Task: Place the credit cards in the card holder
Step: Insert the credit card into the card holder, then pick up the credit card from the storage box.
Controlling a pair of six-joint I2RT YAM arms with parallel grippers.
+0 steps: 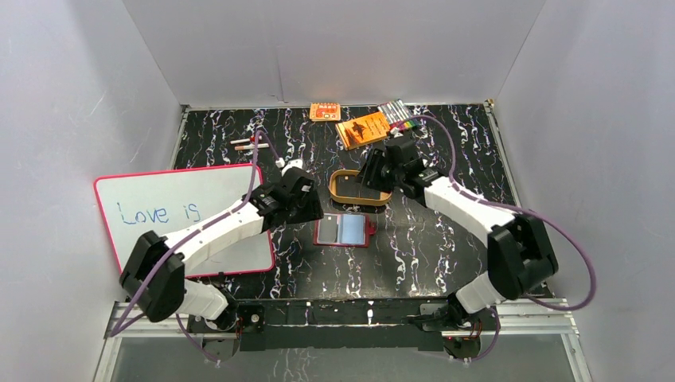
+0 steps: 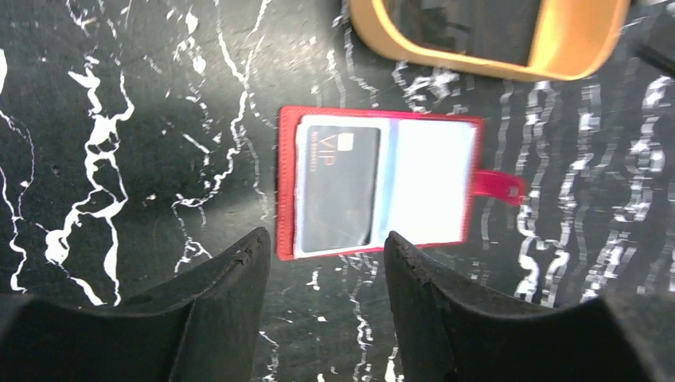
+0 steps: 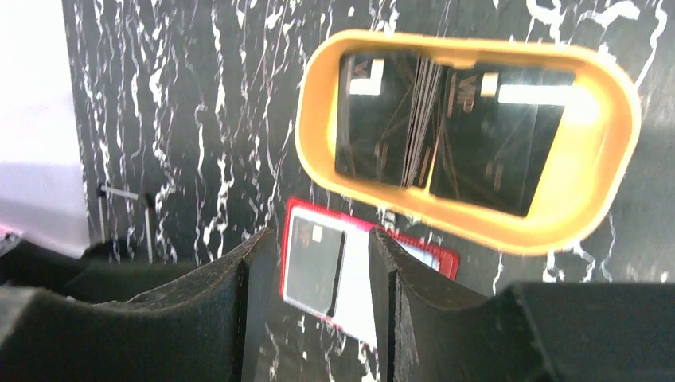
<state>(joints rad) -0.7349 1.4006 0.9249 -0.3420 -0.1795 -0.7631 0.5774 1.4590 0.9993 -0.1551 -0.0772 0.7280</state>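
The card holder (image 1: 344, 229) lies open and flat on the black marbled table; it is dark red with clear sleeves. One dark credit card (image 2: 338, 187) sits in the left sleeve of the card holder (image 2: 446, 179); the right sleeve shines pale. More dark credit cards (image 3: 382, 119) lie in the yellow tray (image 3: 470, 215). My left gripper (image 2: 326, 243) hovers open just off the holder's left edge, nothing between its fingers. My right gripper (image 3: 318, 239) is open and empty above the tray. From above, the left gripper (image 1: 306, 208) is left of the holder and the right gripper (image 1: 370, 179) is over the tray (image 1: 334, 189).
A whiteboard (image 1: 187, 215) reading "Love is" lies at the left. Markers (image 1: 248, 143) sit behind it. Orange packets (image 1: 362, 127) and a pack of pens (image 1: 396, 111) lie at the back. Grey walls enclose the table.
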